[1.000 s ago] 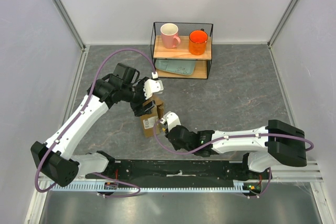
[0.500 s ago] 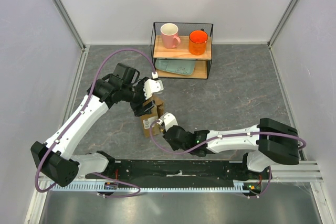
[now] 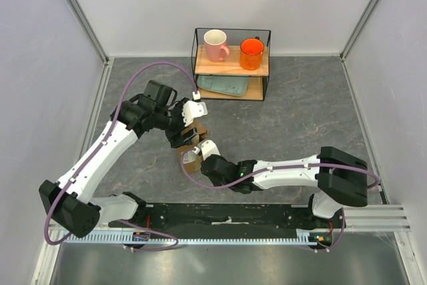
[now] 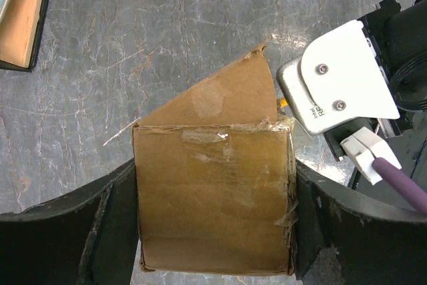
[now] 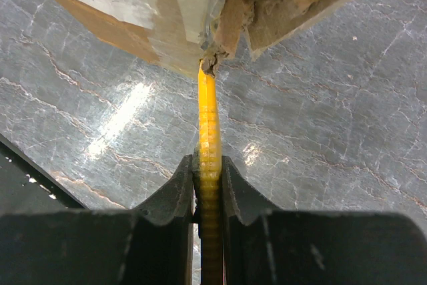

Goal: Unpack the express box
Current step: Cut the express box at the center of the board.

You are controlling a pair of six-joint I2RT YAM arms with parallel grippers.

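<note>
While gripped on both sides by the left gripper (image 4: 213, 226), the express box (image 4: 213, 198), brown cardboard with wrinkled tape, a raised flap and a white label, is held toward the near edge of the table (image 3: 300, 111), its torn corner touched by the yellow utility knife (image 5: 208, 118) pinched in the right gripper (image 5: 207, 173).

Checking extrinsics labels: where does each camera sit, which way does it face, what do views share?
Top external: high behind the bases, looking down over the table to the shelf; left arm and right arm show whole.
Left wrist: on the left gripper, looking down at the express box clamped between its fingers; the right arm's white camera housing intrudes.
Right wrist: on the right gripper, looking along its held yellow knife to the box's taped edge.
Shared: all see the box.
</note>
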